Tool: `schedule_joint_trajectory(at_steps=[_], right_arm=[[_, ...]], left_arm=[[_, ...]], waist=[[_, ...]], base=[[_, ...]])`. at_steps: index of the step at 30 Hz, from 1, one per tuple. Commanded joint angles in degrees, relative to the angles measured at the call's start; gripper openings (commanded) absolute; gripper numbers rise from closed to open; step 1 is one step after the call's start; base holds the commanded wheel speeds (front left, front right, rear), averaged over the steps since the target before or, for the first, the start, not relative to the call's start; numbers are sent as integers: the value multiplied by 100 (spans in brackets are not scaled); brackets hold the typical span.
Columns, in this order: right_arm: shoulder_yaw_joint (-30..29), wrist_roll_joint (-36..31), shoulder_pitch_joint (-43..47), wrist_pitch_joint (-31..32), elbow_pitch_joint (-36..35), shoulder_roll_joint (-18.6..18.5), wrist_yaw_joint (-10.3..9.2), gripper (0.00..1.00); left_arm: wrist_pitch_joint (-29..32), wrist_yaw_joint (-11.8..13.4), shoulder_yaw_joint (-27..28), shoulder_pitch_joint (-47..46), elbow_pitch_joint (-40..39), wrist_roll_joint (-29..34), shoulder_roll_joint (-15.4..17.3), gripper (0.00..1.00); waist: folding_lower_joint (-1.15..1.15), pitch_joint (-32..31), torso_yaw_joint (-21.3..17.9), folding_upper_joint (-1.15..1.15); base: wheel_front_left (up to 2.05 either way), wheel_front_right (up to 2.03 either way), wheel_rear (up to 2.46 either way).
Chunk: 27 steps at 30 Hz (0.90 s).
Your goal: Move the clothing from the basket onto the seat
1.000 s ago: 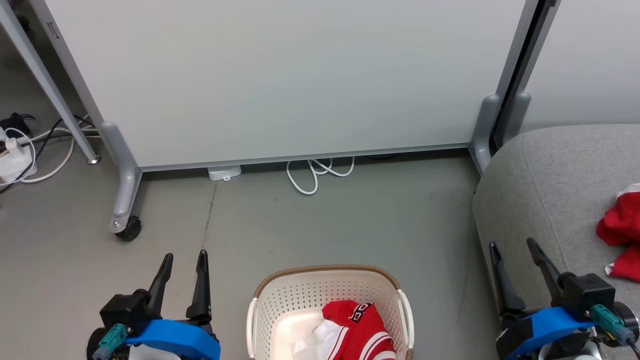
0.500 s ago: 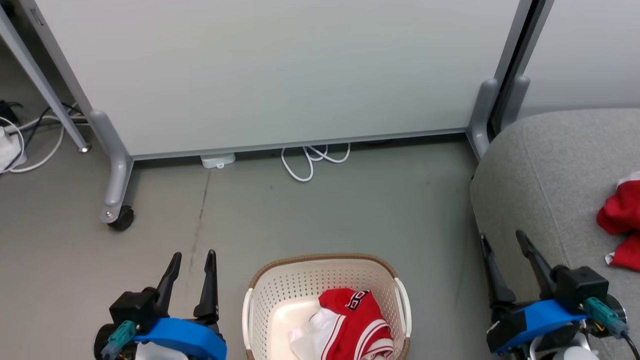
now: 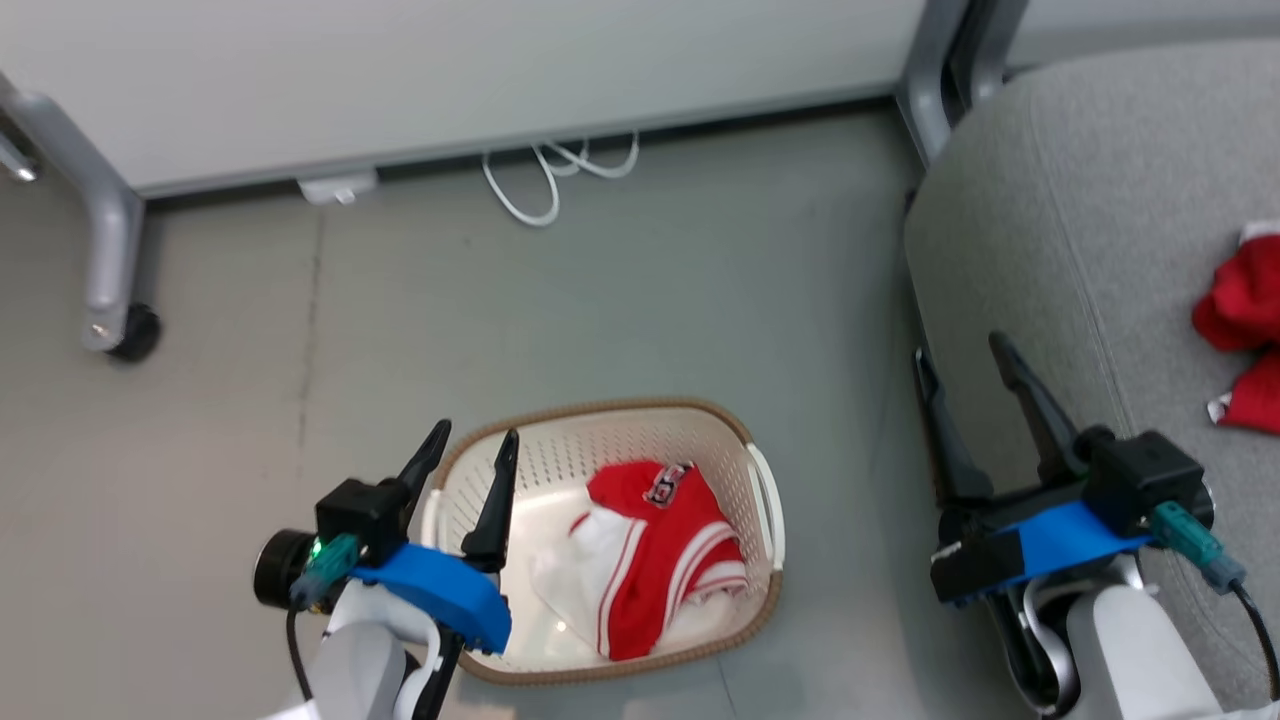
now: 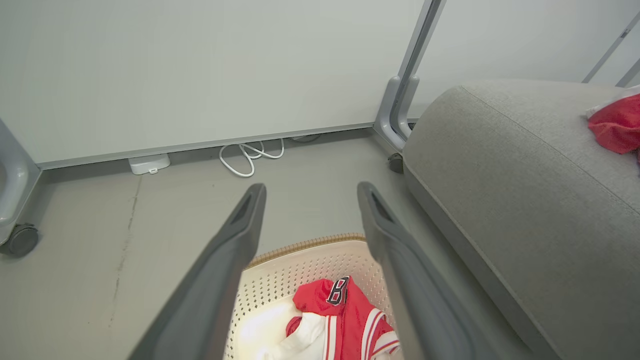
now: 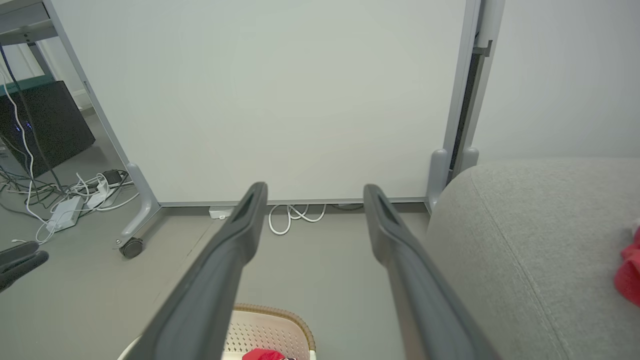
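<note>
A cream perforated basket (image 3: 730, 432) with a brown rim stands on the floor; inside lies red clothing (image 3: 655, 560) with white stripes and a small patch. More red clothing (image 3: 1240, 300) rests on the grey seat (image 3: 1050, 200) at the right. My left gripper (image 3: 470, 448) is open, its fingertips over the basket's left rim, nothing between them. In the left wrist view the basket (image 4: 280, 290) and the garment (image 4: 345, 315) lie below the open left gripper (image 4: 311, 192). My right gripper (image 3: 960, 350) is open beside the seat's front-left edge. The right wrist view has the right gripper (image 5: 315, 192), basket rim (image 5: 272, 315) and seat (image 5: 525, 240).
A wheeled white partition (image 3: 400, 60) stands behind, with a castor foot (image 3: 125, 335) at the left and a grey foot (image 3: 925, 110) by the seat. A white cable loop (image 3: 545, 180) lies on the grey floor. The right wrist view has cables and a power strip (image 5: 65, 210) at far left.
The head camera has tilted down, so the basket sits higher in view. My left gripper has moved right, over the basket's left rim. Both grippers stay open.
</note>
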Motion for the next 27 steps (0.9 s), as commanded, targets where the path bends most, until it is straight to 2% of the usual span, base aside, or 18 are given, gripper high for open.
schedule_joint_trajectory(at_steps=[1,11,18,22,27], right_arm=[[1,17,-158,-61,-10,5,1,100],[530,281,-962,-377,176,8,1,100],[815,494,-1406,-474,177,9,1,100],[1004,740,-1719,-493,72,9,1,100],[1057,780,-1855,-496,-25,8,1,100]], left_arm=[[-16,-16,-103,-189,125,-33,45,100],[-17,-16,-889,-1054,1040,-447,293,100],[44,-15,-1288,-1661,1524,-708,457,100],[395,-15,-1504,-2092,1948,-960,616,100],[617,-15,-1616,-2354,2248,-1083,653,100]], waist=[[-1,611,-372,0],[-1,1839,-1119,0],[-1,2507,-1393,0],[-1,3006,-1612,0],[-1,3279,-1740,0]], base=[[0,0,0],[0,0,0],[0,0,0],[0,0,0],[0,0,0]])
